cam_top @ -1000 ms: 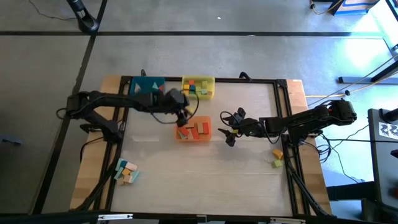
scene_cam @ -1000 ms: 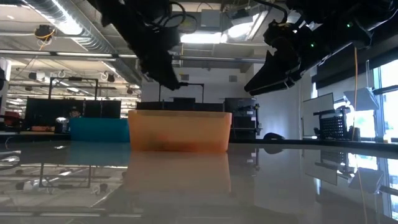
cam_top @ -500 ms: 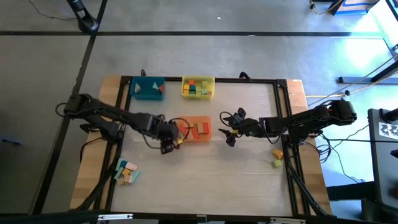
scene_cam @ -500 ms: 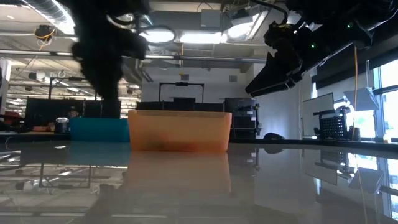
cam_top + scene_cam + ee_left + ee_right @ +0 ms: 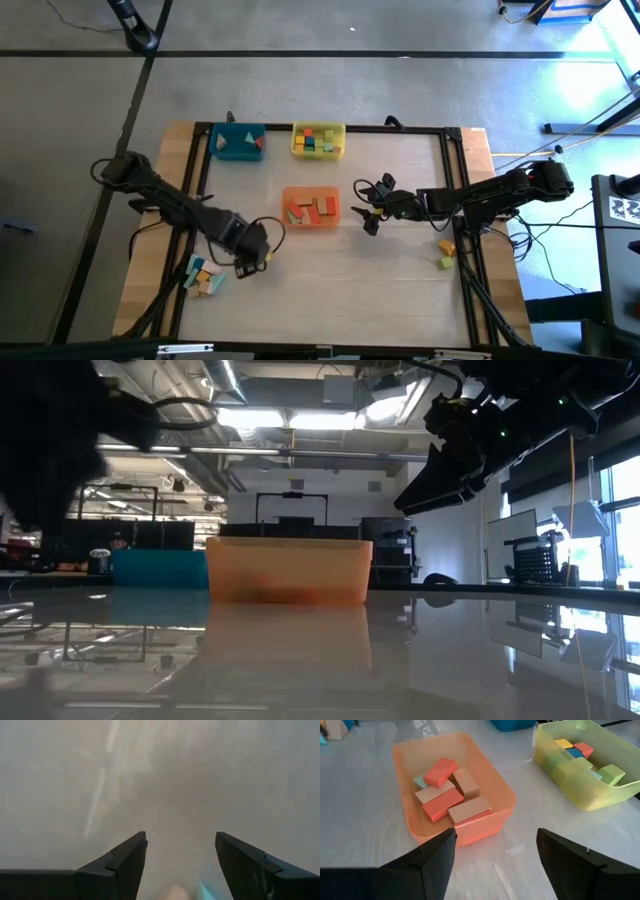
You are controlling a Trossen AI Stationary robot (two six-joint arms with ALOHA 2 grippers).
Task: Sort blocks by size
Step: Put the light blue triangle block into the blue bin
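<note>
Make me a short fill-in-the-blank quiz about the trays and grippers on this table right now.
1. The right gripper hovers beside the ____ tray.
2. The left gripper is near loose blocks, fingers ____.
3. The tray beside the blue tray is ____.

Missing words: orange; open; yellow

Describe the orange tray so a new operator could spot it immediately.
On the table, three trays sit toward the far side: a blue tray and a yellow tray along the back edge. The orange tray sits alone nearer the middle, beside the open right gripper, holding red and natural wood blocks.
</note>
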